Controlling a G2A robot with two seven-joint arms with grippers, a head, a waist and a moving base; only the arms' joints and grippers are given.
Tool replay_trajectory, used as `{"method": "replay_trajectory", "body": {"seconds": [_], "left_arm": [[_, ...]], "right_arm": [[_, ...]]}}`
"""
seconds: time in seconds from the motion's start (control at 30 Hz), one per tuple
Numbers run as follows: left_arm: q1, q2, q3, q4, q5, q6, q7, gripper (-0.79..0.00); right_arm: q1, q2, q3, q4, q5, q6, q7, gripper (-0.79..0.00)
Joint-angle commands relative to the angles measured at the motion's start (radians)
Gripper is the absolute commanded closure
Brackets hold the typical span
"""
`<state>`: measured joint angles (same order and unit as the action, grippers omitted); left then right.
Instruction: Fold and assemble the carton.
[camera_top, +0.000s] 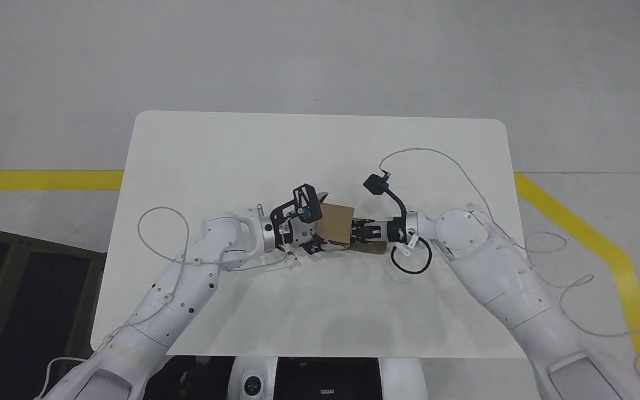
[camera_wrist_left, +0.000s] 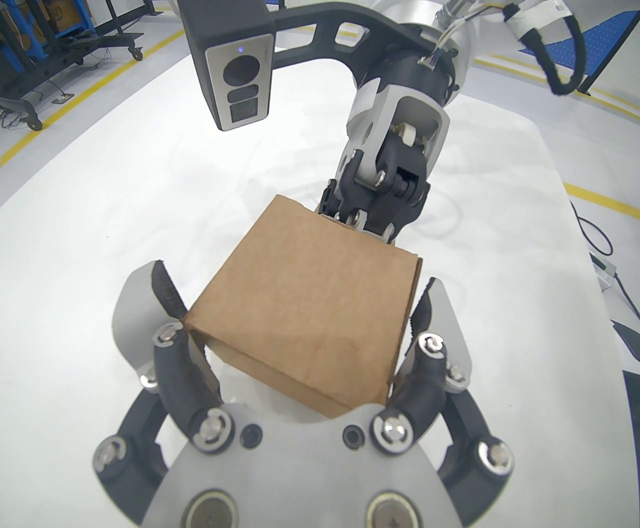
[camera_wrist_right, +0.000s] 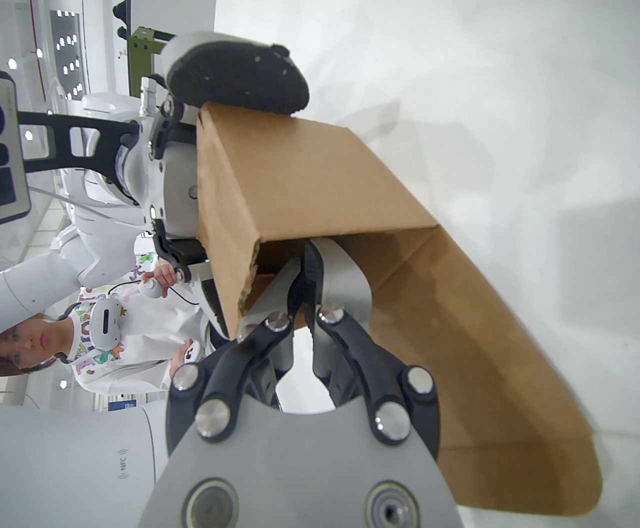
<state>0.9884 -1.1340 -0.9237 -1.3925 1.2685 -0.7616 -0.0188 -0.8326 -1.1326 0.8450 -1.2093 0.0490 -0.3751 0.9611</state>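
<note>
A brown carton (camera_top: 338, 222) is held off the white table (camera_top: 200, 150) near its middle, between both arms. My left gripper (camera_wrist_left: 295, 290) is open around the carton (camera_wrist_left: 310, 310), one finger by each side wall. One of its pads (camera_wrist_right: 235, 75) is close to the carton (camera_wrist_right: 310, 175) in the right wrist view. My right gripper (camera_wrist_right: 306, 260) is shut, its tips poking into the carton's open end. In the left wrist view the right gripper (camera_wrist_left: 350, 217) meets the carton's far edge. A long flap (camera_wrist_right: 500, 400) sticks out open from that end.
A thin white cable (camera_top: 440, 155) loops over the table behind the right arm, and another cable (camera_top: 160, 225) lies by the left arm. A black cable coil (camera_top: 410, 258) hangs at the right wrist. The table edges are far from the carton.
</note>
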Motion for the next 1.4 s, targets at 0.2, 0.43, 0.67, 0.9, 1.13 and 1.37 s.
{"method": "replay_trajectory", "body": {"seconds": [0.2, 0.43, 0.67, 0.9, 1.13, 1.37], "left_arm": [[0.003, -0.001, -0.005, 0.007, 0.001, 0.006, -0.003, -0.785], [0.014, 0.002, -0.025, -0.001, 0.004, 0.011, -0.006, -0.785], [0.026, 0.004, -0.036, -0.015, 0.006, 0.011, -0.013, -0.785], [0.031, 0.003, -0.036, -0.024, 0.007, 0.015, -0.017, -0.785], [0.031, 0.001, -0.036, -0.024, 0.008, 0.015, -0.017, -0.785], [0.033, 0.0, -0.036, -0.026, 0.012, 0.012, -0.021, -0.785]], "right_arm": [[-0.005, 0.006, 0.03, -0.01, 0.009, -0.001, 0.019, 0.0], [-0.063, 0.051, 0.149, -0.093, -0.013, 0.052, 0.082, 0.0], [-0.139, 0.104, 0.293, -0.207, -0.083, 0.121, 0.178, -0.212], [-0.221, 0.133, 0.369, -0.26, -0.13, 0.159, 0.211, -0.299], [-0.239, 0.128, 0.329, -0.244, -0.149, 0.159, 0.16, -0.317], [-0.221, 0.119, 0.29, -0.204, -0.131, 0.148, 0.13, -0.345]]}}
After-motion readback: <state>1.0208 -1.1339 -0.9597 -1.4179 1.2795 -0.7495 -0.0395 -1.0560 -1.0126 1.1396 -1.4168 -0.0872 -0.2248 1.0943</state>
